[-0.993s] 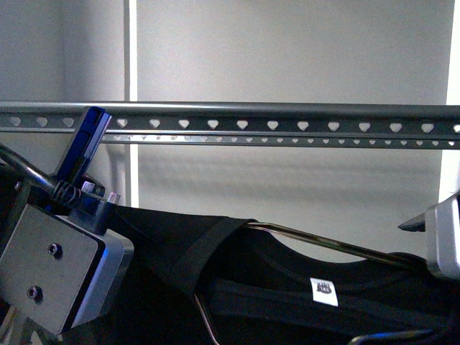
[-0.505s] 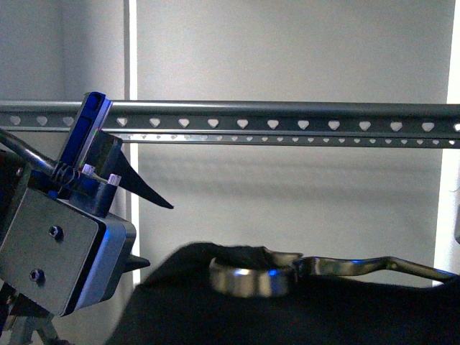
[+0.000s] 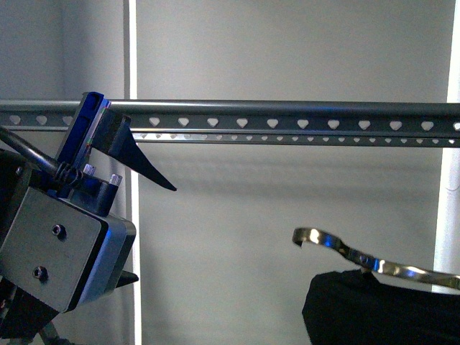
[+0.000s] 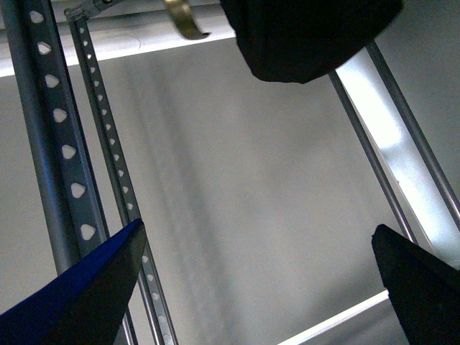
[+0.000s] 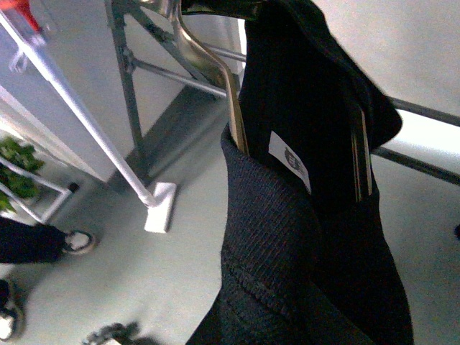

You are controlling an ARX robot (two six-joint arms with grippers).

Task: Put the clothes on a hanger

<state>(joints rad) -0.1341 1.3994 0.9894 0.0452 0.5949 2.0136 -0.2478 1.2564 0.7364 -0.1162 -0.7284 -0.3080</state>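
Black T-shirt (image 3: 374, 310), soft, light and limp, draped on a thin shiny coat hanger (image 3: 327, 239) at 5 o'clock in the front view, below and apart from the rack rail (image 3: 287, 115) spanning 12 o'clock. Left pincer (image 3: 155, 231), at 9 o'clock, spread wide and empty; right pincer out of frame, holding the T-shirt. Best hold, by judgement: the stiff wire hanger, since the fabric alone would likely slump and slip.

Nothing here can really be read: the only marking is a small white label (image 5: 289, 162) inside the neck of the black T-shirt (image 5: 287, 244), carrying a dark emblem too blurred to make out.
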